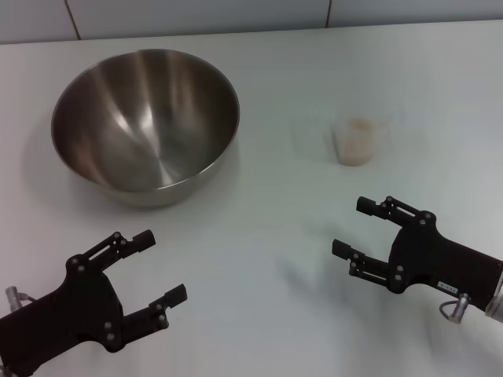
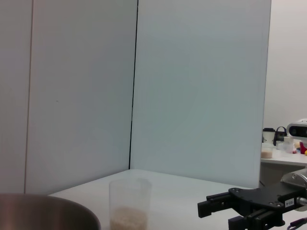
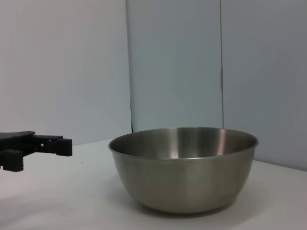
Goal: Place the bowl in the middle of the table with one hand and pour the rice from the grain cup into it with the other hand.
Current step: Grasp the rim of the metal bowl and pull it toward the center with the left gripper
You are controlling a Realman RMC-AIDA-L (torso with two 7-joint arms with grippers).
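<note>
Nothing is done yet. The steel bowl (image 1: 145, 126) sits empty on the table (image 1: 267, 259), off to the left of its middle. The grain cup (image 1: 355, 140), well right of the bowl, holds the rice (image 1: 357, 149). Nearer the robot than the bowl, the left gripper (image 1: 161, 265) and right gripper (image 1: 350, 228) hover spread wide, holding nothing.
</note>
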